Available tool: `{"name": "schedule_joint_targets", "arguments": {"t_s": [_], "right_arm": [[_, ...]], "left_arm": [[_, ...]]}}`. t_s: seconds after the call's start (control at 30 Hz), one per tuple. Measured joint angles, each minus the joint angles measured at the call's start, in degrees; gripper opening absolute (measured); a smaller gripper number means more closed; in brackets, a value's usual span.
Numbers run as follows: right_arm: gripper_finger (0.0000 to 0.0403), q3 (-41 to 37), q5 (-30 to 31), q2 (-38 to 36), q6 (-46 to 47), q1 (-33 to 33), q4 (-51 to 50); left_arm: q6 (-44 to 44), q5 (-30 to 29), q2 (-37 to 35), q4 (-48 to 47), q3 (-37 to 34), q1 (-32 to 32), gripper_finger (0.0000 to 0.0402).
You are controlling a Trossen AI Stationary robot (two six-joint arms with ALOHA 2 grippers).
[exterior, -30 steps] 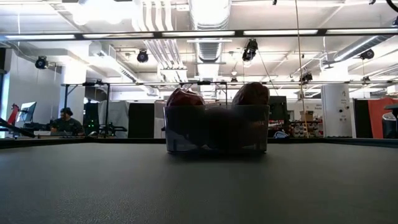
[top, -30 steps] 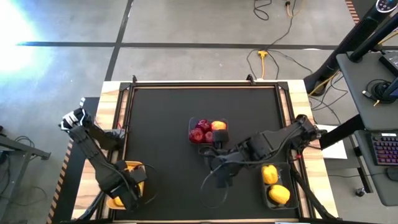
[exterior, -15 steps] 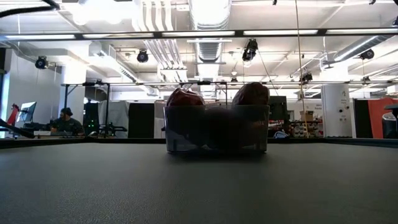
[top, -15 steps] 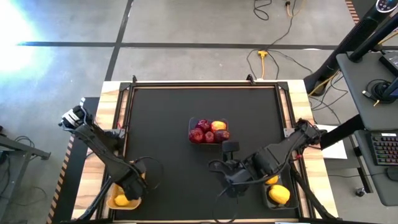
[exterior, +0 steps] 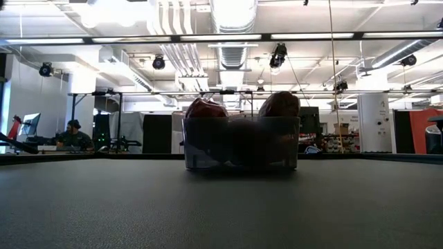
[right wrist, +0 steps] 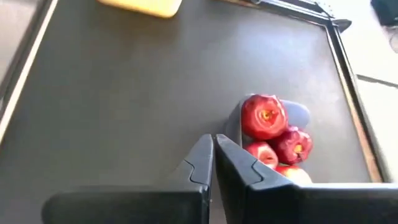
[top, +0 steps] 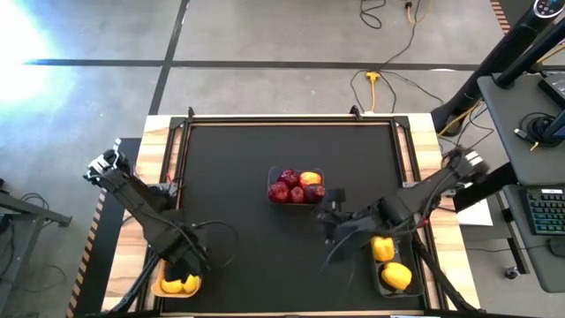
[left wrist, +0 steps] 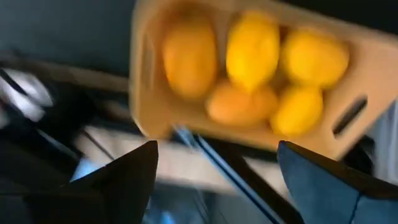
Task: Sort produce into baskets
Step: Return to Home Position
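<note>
Sorting judged done: lemons (left wrist: 252, 53) lodged in yellow bin (left wrist: 149, 93), red fruit (right wrist: 264, 116) in clear bin (exterior: 242, 145), peppers (top: 395, 276) in dark bin (top: 407, 256). Left gripper (left wrist: 216, 148) poised over yellow bin, fingers spread (nothing gripped, as after release). Right gripper (right wrist: 213, 140) beside clear bin, fingers pressed together, empty.

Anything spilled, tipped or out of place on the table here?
Nothing stands out. Red fruits sit in the upright clear bin, lemons in the yellow bin, yellow peppers in the dark bin. The left gripper is open above the yellow bin; the right gripper is shut, empty, near the clear bin.
</note>
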Motion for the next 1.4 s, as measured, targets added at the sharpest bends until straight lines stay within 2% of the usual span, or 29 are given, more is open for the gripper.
{"name": "schedule_joint_targets", "arguments": {"t_s": [0.13, 0.2, 0.23, 0.4, 0.5, 0.6, 0.77, 0.83, 0.9, 0.97, 1.0, 1.07, 1.17, 1.2, 1.27, 1.4], "right_arm": [[0.0009, -19.0, -1.6, -11.0, 2.9, -3.1, 19.0], [0.0009, -27.0, -0.2, -16.2, 6.2, -4.0, 26.7], [0.0009, -30.3, 0.1, -18.6, 8.2, -4.2, 27.8], [0.0010, -42.3, -0.3, -28.8, 11.9, -3.8, 23.7], [0.0012, -47.5, -0.3, -33.4, 11.7, -3.9, 20.4], [0.0013, -52.2, 0.1, -36.0, 18.9, -4.0, 20.9], [0.0013, -53.6, 13.1, -36.7, 22.8, -7.1, 29.7], [0.0013, -53.3, 17.2, -36.4, 19.4, -9.2, 35.4], [0.0013, -53.0, 18.3, -35.9, 13.1, -11.8, 40.3], [0.0013, -53.0, 18.4, -35.2, 6.9, -14.6, 44.2], [0.0013, -53.0, 18.4, -35.0, 5.7, -16.2, 45.3], [0.0013, -53.1, 18.2, -34.5, 6.2, -19.5, 46.5], [0.0013, -53.3, 17.6, -34.3, 12.0, -23.4, 46.8], [0.0013, -53.6, 16.4, -34.3, 12.3, -24.3, 47.1], [0.0013, -54.4, 14.0, -34.4, 9.6, -25.6, 48.2], [0.0013, -57.2, 13.0, -34.8, 6.6, -26.4, 54.7]], "left_arm": [[11.8, -17.2, -0.4, 1.2, 4.9, 0.0, 0.0300], [15.0, -25.0, 0.1, 0.9, 8.7, 0.4, 0.0294], [17.0, -27.5, 0.5, 0.6, 10.8, 0.5, 0.0292], [30.9, -31.2, 1.8, 0.3, 20.2, 0.7, 0.0288], [35.1, -38.5, 1.2, 0.3, 21.7, 1.6, 0.0288], [33.9, -48.6, -2.2, 0.2, 19.3, 4.3, 0.0288], [38.8, -57.1, -15.6, 2.7, 7.7, 10.7, 0.0288], [39.7, -61.0, -23.0, 9.7, 0.7, 14.1, 0.0288], [42.3, -63.7, -30.9, 21.8, -7.6, 18.0, 0.0288], [50.4, -61.3, -38.0, 38.5, -16.4, 22.8, 0.0288], [55.6, -57.0, -41.0, 47.8, -20.8, 25.8, 0.0288], [64.2, -43.9, -45.1, 66.3, -29.1, 32.8, 0.0288], [62.5, -25.3, -46.6, 88.9, -38.3, 44.9, 0.0288], [60.0, -20.7, -46.5, 92.9, -40.4, 49.0, 0.0288], [56.6, -12.9, -46.2, 95.2, -42.6, 56.6, 0.0288], [51.5, 0.3, -48.1, 90.4, -43.8, 67.9, 0.0288]]}}
